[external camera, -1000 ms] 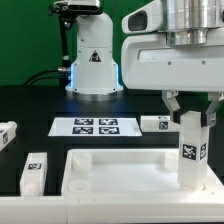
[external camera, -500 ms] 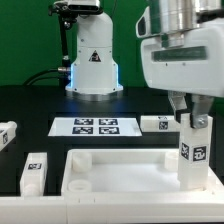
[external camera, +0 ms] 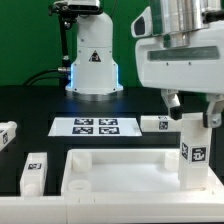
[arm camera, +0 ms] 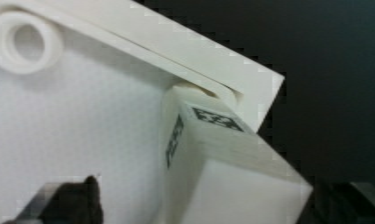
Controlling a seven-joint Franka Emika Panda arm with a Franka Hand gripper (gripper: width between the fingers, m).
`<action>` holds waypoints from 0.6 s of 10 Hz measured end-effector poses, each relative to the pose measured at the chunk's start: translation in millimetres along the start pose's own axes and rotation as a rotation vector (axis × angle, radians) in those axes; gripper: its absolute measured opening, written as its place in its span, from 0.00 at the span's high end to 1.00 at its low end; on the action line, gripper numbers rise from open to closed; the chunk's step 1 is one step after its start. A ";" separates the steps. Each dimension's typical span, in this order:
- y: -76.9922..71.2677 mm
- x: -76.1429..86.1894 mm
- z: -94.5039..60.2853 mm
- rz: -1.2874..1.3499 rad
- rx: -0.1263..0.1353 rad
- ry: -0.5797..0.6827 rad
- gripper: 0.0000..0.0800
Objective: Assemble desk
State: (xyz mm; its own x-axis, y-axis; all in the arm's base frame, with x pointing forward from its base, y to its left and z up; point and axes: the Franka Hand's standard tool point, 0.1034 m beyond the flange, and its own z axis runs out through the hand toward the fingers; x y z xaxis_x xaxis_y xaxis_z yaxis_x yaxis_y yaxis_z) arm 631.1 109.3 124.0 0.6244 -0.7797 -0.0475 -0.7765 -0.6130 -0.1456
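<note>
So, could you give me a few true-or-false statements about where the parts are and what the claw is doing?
1. One leg stands upright in a corner of the tabletop. True.
2. The gripper is clamped tight on that leg. False: its jaws stand open, one on each side of the leg's top, with gaps.
3. Three other legs sit on the black table, off the tabletop. True.
4. The marker board lies inside the tabletop. False: it lies flat on the table behind the tabletop.
</note>
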 end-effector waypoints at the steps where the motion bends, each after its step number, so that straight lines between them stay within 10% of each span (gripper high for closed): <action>1: -3.5 -1.5 -0.4 -0.098 -0.005 0.001 0.20; 5: -2.6 -0.2 0.9 -0.340 -0.005 0.003 0.19; 6: -3.0 0.2 2.3 -0.578 -0.050 0.030 0.19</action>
State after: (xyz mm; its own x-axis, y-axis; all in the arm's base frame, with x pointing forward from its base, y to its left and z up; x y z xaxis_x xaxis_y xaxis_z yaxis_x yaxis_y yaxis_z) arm 633.7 111.3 122.2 0.9460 -0.3197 0.0542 -0.3140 -0.9449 -0.0929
